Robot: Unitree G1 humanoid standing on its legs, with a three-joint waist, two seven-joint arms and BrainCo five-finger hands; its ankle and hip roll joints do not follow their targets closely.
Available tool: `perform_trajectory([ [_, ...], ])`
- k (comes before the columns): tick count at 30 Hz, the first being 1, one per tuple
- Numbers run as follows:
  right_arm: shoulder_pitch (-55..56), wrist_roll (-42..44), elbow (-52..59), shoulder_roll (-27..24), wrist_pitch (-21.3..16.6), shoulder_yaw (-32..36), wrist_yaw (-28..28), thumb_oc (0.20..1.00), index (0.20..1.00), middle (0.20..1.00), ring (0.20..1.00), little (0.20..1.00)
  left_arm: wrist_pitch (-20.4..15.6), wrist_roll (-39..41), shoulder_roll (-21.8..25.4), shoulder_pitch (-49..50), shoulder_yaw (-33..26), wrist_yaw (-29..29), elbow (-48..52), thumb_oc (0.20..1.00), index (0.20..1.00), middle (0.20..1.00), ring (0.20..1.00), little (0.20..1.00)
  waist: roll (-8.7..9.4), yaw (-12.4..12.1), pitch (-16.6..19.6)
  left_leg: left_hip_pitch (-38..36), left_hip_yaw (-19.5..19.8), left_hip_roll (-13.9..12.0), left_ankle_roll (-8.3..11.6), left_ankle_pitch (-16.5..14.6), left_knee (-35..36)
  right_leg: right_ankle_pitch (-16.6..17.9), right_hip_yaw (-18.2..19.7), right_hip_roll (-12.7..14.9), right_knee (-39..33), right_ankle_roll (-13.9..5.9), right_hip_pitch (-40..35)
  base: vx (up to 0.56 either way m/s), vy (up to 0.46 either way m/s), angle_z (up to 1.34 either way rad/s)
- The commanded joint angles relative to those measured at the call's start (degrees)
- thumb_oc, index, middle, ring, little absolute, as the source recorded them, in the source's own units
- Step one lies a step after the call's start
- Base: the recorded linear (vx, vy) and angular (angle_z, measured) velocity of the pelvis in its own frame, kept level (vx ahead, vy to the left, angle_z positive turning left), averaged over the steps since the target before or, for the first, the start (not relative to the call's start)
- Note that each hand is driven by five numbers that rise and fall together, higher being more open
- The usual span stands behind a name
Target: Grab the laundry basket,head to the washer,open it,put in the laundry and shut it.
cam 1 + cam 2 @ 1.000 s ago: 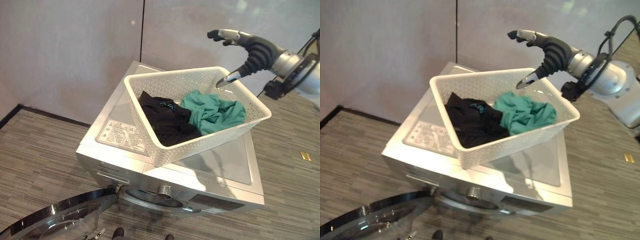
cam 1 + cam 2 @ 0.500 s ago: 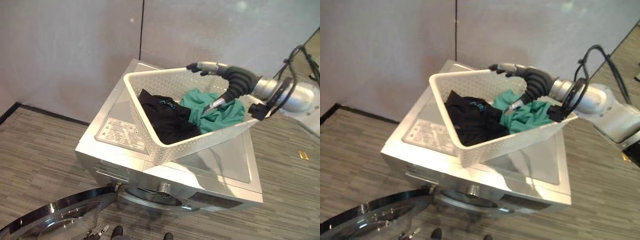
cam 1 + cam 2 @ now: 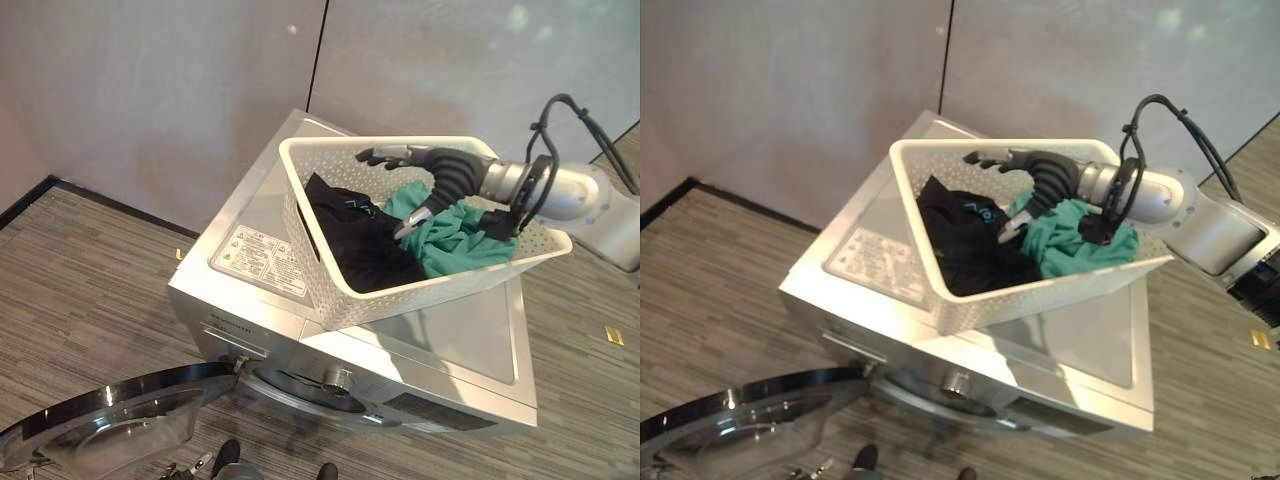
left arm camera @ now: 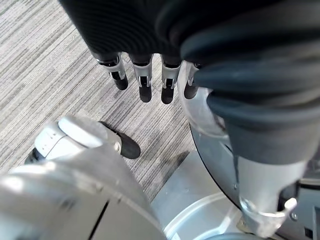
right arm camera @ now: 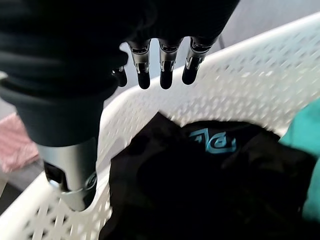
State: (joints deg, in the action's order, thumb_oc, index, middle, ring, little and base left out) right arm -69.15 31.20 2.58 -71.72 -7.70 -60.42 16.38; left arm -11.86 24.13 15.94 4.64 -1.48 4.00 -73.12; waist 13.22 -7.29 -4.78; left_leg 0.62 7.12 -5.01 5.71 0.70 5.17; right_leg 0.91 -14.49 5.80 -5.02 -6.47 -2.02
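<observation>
The basket [image 3: 440, 290] sits on the washer [image 3: 270, 260], whose door [image 3: 110, 425] hangs open below. Inside lie a black garment [image 3: 355, 235] and a green one [image 3: 460, 240]. The right robot hand [image 3: 425, 175] hovers over them, fingers straight, grasping nothing. The left robot hand [image 4: 150, 75] hangs released above the floor [image 4: 60, 65].

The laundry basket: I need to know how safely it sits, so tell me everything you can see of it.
The laundry basket is white perforated plastic, rectangular with sloping walls, open-topped. It sits askew on the washer, one corner jutting past the washer's edge. Inside lie a black garment and a green garment. The right hand, fingers open, reaches in above the clothes.
</observation>
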Motion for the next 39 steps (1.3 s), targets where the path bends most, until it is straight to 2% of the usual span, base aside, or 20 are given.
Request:
perform_trajectory([
  [1, -6.6, 1.2, 0.4, -2.3, -0.7, -4.1, 0.1, 1.000, 1.000, 1.000, 1.000, 1.000, -0.4, -0.5, 2.2, -1.4, -1.6, 0.3, -2.0, 1.000, 1.000, 1.000, 1.000, 1.000, 3.00, -2.2, -0.8, 0.8, 0.9, -1.7, 0.27, -0.7, -0.2, -1.0, 0.9, 2.6, 1.1, -2.47, -1.8, -0.01, -0.003, 0.04],
  [4, -6.6, 1.2, 0.4, -2.3, -0.7, -4.1, 0.1, 1.000, 1.000, 1.000, 1.000, 1.000, -0.4, -0.5, 2.2, -1.4, -1.6, 0.3, -2.0, 1.000, 1.000, 1.000, 1.000, 1.000, 3.00, -2.2, -0.8, 0.8, 0.9, -1.7, 0.27, -0.7, -0.2, -1.0, 0.9, 2.6, 1.1, -2.47, -1.8, 0.00, 0.000, 0.01],
  [7, -5.6, -0.5, -0.8, -0.4, 0.4, -6.0, 0.9, 1.000, 1.000, 1.000, 1.000, 1.000, -0.7, 0.5, 2.1, -2.8, -0.8, 0.4, -0.2, 1.000, 1.000, 1.000, 1.000, 1.000, 3.74, -2.9, -1.4, 1.2, 1.3, -1.7, 0.32, -0.6, -0.2, -1.1, 0.2, 2.5, 1.4, -2.39, -1.7, -0.01, -0.001, 0.00],
  [15, 0.6, -6.3, -7.3, 5.4, 2.6, -5.0, 1.7, 1.000, 1.000, 1.000, 1.000, 1.000, -1.1, 4.7, 1.3, -3.8, -0.3, 0.2, 1.4, 1.000, 1.000, 1.000, 1.000, 1.000, 3.34, -3.7, -3.1, 2.2, 1.9, -1.5, 0.27, -0.2, -0.2, -1.1, 0.0, 2.3, 1.2, -2.12, -1.2, 0.00, -0.002, 0.02],
  [21, 2.5, -7.4, -8.2, 6.5, 2.8, -3.9, 1.7, 1.000, 1.000, 1.000, 1.000, 1.000, -1.3, 5.9, 1.0, -3.7, -0.6, 0.1, 1.7, 1.000, 1.000, 1.000, 1.000, 1.000, 3.14, -3.9, -3.6, 2.7, 2.2, -1.5, 0.24, 0.0, -0.2, -1.1, -0.1, 2.2, 1.1, -2.13, -0.9, 0.00, 0.000, 0.00],
  [22, 3.7, -12.5, -10.5, 8.6, 3.5, -4.0, 2.1, 1.000, 1.000, 1.000, 1.000, 1.000, -1.4, 7.0, 0.9, -3.8, -0.9, 0.1, 2.3, 1.000, 1.000, 1.000, 1.000, 1.000, 3.17, -4.5, -4.3, 3.7, 2.7, -1.4, 0.22, 0.2, -0.2, -0.9, -0.5, 2.1, 0.8, -2.07, -0.5, 0.00, 0.000, 0.00],
  [29, 3.7, -12.5, -10.5, 8.6, 3.4, -4.0, 2.1, 1.000, 1.000, 1.000, 1.000, 1.000, -1.4, 7.0, 0.9, -3.8, -0.9, 0.1, 2.3, 1.000, 1.000, 1.000, 1.000, 1.000, 3.20, -4.4, -4.3, 3.7, 2.7, -1.4, 0.22, 0.3, -0.2, -0.9, -0.5, 2.2, 0.8, -2.07, -0.4, 0.00, -0.001, 0.06],
  [31, 3.4, -18.1, -13.5, 12.2, 4.6, -4.6, 2.7, 1.000, 1.000, 1.000, 1.000, 1.000, -1.4, 8.0, 0.8, -4.3, -0.4, 0.4, 2.9, 1.000, 1.000, 1.000, 1.000, 1.000, 2.79, -5.2, -5.2, 5.3, 3.3, -1.2, 0.13, 0.7, -0.2, -0.7, -0.7, 2.0, 0.2, -2.01, 0.3, -0.02, -0.006, 0.08],
  [32, 3.8, -19.2, -16.4, 13.7, 4.5, -2.3, 0.8, 0.200, 0.200, 0.200, 0.200, 0.200, -1.3, 8.1, 0.4, -4.3, 0.0, 0.6, 2.4, 1.000, 1.000, 1.000, 1.000, 1.000, 2.29, -5.0, -5.0, 5.6, 3.4, -1.0, 0.04, 0.8, -0.2, -0.6, -0.9, 2.0, 0.0, -1.96, 0.5, 0.00, 0.000, 0.00],
  [34, 4.3, -17.4, -18.8, 14.8, 4.2, 1.9, -1.9, 0.200, 0.200, 0.200, 0.200, 0.200, -1.1, 8.0, 0.4, -4.3, 0.0, 0.9, 1.1, 1.000, 1.000, 1.000, 1.000, 1.000, 2.03, -4.3, -4.3, 5.3, 3.1, -1.0, -0.13, 0.6, -0.2, -0.5, -0.5, 2.1, 0.0, -1.98, 0.5, -0.01, 0.029, 0.04],
  [38, 4.3, -17.4, -18.8, 14.8, 4.2, 1.9, -1.9, 0.200, 0.200, 0.200, 0.200, 0.200, -1.1, 8.0, 0.4, -4.3, 0.0, 0.9, 1.1, 1.000, 1.000, 1.000, 1.000, 1.000, 2.03, -4.3, -4.3, 5.3, 3.1, -1.0, -0.13, 0.6, -0.2, -0.5, -0.5, 2.1, 0.0, -1.98, 0.5, 0.00, 0.002, 0.01],
  [39, 3.7, -15.7, -18.7, 13.8, 3.5, 4.1, -3.5, 0.200, 0.200, 0.200, 0.200, 0.200, -1.0, 7.3, 0.4, -4.0, 0.2, 1.1, 0.6, 1.000, 1.000, 1.000, 1.000, 1.000, 1.74, -3.6, -3.8, 4.8, 2.7, -0.8, -0.22, 0.4, -0.2, -0.4, -0.1, 2.2, 0.0, -2.06, 0.3, -0.01, 0.033, 0.00],
])
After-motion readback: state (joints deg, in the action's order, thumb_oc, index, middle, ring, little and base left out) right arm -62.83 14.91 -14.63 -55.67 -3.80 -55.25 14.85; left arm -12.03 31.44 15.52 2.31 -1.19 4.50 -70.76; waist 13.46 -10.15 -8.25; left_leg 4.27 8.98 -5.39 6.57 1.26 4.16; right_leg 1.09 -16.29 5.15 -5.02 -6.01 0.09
